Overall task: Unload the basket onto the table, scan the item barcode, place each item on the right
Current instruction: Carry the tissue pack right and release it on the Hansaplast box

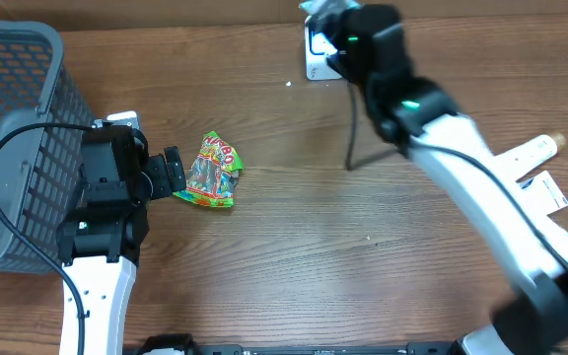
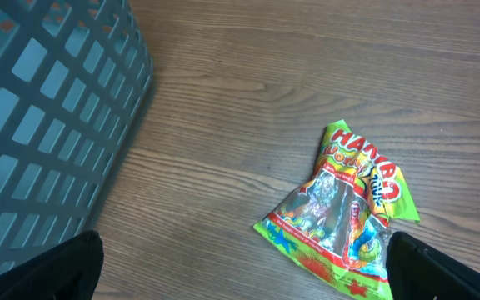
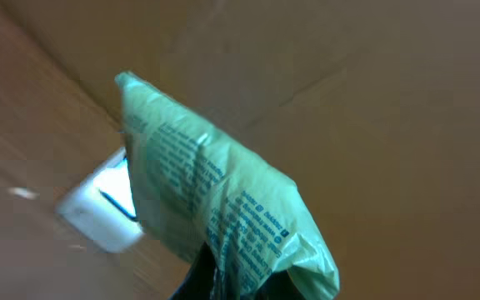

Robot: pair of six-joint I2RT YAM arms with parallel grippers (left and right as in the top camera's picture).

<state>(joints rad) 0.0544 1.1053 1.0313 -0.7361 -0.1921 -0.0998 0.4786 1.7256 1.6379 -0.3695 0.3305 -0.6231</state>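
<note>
Right wrist view: the right hand (image 3: pixel 219 285) is clamped on the green packet (image 3: pixel 215 208), whose long axis runs out from the fingers, with the white scanner (image 3: pixel 98 212) just beyond its left edge. On the overhead view, the left hand (image 1: pixel 173 173) gapes beside the Haribo bag (image 1: pixel 212 173) on the tabletop (image 1: pixel 294 256).

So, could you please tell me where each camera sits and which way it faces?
Overhead: above the table, looking straight down at the Haribo bag, basket and both arms.
Left wrist: low over the table, facing that bag and basket; open jaws at bottom corners.
Right wrist: faces a white device past the green packet in its shut jaws.
First two share the bag and basket.
</note>
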